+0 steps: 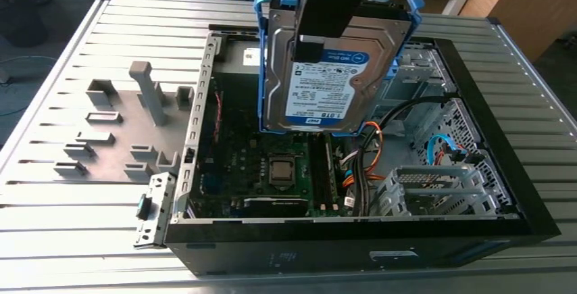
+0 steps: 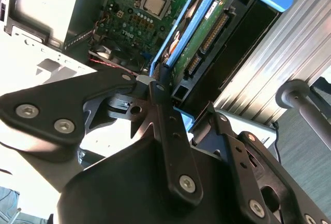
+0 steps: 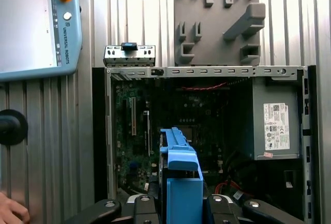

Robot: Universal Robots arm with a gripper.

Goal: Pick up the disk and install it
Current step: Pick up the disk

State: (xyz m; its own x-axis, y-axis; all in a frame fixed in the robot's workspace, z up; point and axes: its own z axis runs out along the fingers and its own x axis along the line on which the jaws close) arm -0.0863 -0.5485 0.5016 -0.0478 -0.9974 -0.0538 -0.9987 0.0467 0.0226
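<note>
The hard drive (image 1: 329, 78) is silver metal with a white-and-blue label printed in black, framed by blue plastic rails (image 1: 267, 57). The gripper (image 1: 326, 10) is black. The computer case (image 1: 361, 253) is black outside, with a green motherboard (image 1: 270, 172) and orange and blue cables (image 1: 361, 165) inside.

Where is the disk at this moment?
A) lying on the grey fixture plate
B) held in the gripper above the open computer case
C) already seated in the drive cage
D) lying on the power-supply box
B: the gripper clamps the disk upright above the open computer case.

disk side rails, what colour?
Blue, on the disk held in the pincer; clearest in the exterior view.
</note>
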